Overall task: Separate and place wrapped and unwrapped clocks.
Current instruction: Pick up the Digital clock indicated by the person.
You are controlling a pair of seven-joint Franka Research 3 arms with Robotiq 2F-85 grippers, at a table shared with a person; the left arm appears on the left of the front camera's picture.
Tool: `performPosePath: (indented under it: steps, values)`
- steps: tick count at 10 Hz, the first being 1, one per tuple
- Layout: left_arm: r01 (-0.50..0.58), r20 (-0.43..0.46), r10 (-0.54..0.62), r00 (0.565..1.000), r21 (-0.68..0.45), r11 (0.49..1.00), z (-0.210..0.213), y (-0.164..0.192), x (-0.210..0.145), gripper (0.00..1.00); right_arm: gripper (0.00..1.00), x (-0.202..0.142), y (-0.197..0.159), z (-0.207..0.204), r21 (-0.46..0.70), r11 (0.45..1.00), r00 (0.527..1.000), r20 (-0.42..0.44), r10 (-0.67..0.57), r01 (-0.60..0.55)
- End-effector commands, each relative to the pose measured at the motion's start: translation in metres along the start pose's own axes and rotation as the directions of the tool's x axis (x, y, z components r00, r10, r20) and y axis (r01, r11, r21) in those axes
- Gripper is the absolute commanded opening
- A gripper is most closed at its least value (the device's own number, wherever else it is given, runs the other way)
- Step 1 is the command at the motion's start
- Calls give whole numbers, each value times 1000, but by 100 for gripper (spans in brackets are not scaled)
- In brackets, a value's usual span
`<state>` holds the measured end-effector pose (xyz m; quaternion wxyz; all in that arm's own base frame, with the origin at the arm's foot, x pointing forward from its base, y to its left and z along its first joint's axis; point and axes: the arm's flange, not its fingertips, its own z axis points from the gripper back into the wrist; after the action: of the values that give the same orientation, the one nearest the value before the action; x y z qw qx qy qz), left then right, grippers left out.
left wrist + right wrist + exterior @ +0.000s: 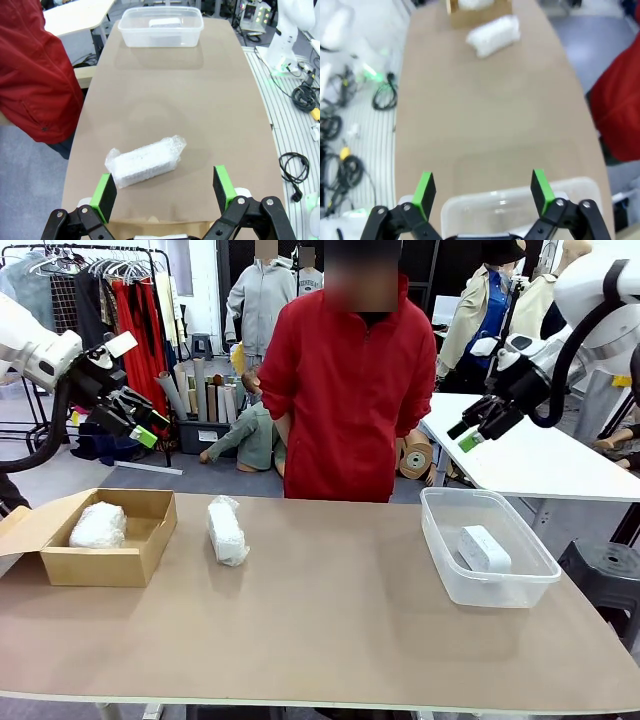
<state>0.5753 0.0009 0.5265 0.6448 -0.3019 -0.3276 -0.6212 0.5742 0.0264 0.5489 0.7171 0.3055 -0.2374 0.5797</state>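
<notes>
Wrapped clock (145, 161) just beyond left claw (163, 186) (gaping).

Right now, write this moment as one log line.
left end effector open; right end effector open; box: first wrapped clock; table: second wrapped clock; tub: bare clock

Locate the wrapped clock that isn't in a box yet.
In the front view the loose wrapped clock lies on the table, left of centre, just right of the cardboard box, not touching it.
</notes>
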Motion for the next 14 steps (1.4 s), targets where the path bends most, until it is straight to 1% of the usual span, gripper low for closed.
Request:
performPosePath:
  steps: [1, 3, 4, 5, 6, 8, 9, 10, 11, 12, 13, 14]
  values:
    - [3, 1, -3, 1000, 2, 1000, 2, -1, 2, 100, 100, -6, -1, 0, -5, 1000, 993, 118, 2, -2]
    - [3, 1, -3, 1000, 2, 1000, 2, -1, 2, 100, 100, -13, 1, 0, -42, 999, 989, 143, 36, -30]
    - [3, 1, -3, 1000, 2, 1000, 2, -1, 2, 100, 100, -15, 1, 0, -90, 996, 984, 179, 22, -6]
    - [3, 1, -3, 1000, 2, 1000, 2, -1, 2, 100, 100, -21, 4, 0, -134, 990, 975, 212, 68, -40]
    - [3, 1, -3, 1000, 2, 1000, 2, -1, 2, 100, 100, -23, 1, -4, -167, 985, 972, 221, 77, -40]
    - [3, 1, -3, 1000, 2, 1000, 2, -1, 2, 100, 100, -28, -5, -8, -122, 983, 970, 184, 157, -136]
    - [3, 1, -3, 1000, 2, 1000, 2, -1, 2, 100, 100, -29, -8, -9, -114, 982, 969, 183, 167, -147]
    - [3, 1, -3, 1000, 2, 1000, 2, -1, 2, 100, 100, -29, -7, -10, -131, 973, 959, 185, 215, -192]
    - [3, 1, -3, 1000, 2, 1000, 2, -1, 2, 100, 100, -28, -6, -10, -155, 967, 953, 195, 230, -202]
    - [3, 1, -3, 1000, 2, 1000, 2, -1, 2, 100, 100, -27, -5, -8, -154, 963, 948, 199, 250, -221]
    - [3, 1, -3, 1000, 2, 1000, 2, -1, 2, 100, 100, -26, -7, -12, -132, 969, 955, 189, 231, -208]
    - [3, 1, -3, 1000, 2, 1000, 2, -1, 2, 100, 100, -26, -12, -13, -83, 989, 978, 159, 138, -126]
